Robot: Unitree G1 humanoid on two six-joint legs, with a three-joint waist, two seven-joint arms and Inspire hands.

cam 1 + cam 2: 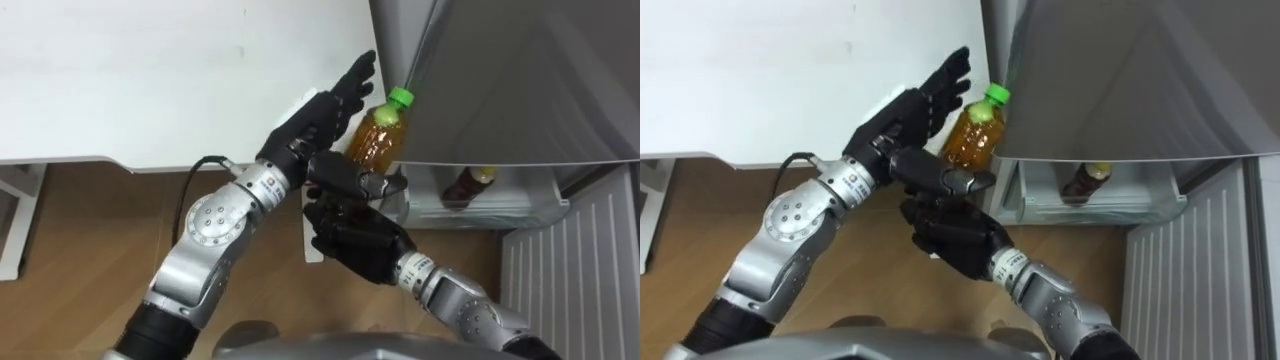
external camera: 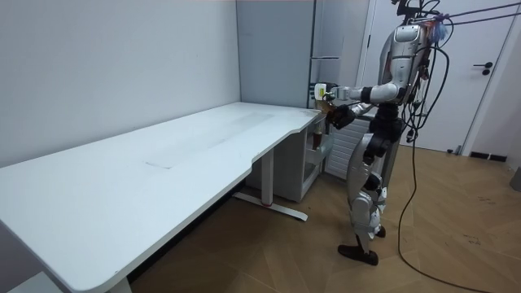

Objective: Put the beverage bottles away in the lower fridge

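Between the two hands, up in front of the fridge, is the bottle: amber drink, green cap, tilted with the cap leaning toward the grey upper door.

Right hand: comes up from below, fingers curled and clamped round the bottle's lower part. This hand carries the load.

Left hand: fingers straight and spread apart, lying along the bottle's left side. Contact or a small gap, cannot tell. Steadying at most, not gripping.

Lower compartment: open, white inside, below and to the right of the held bottle. A second bottle is already in it, standing upright.

Desk: white, bare, just left of the fridge. In the room view the robot stands upright at the desk's far end, facing the fridge, forearms raised.

Judgement on the step: handing the bottle from the left hand to the right, the left just letting go. To do it well:
- draw the left hand clear first so it does not catch the door edge;
- bring the bottle down and to the right, well under the upper door;
- aim for free space beside the second bottle, avoid knocking it;
- release only once the bottle is supported.
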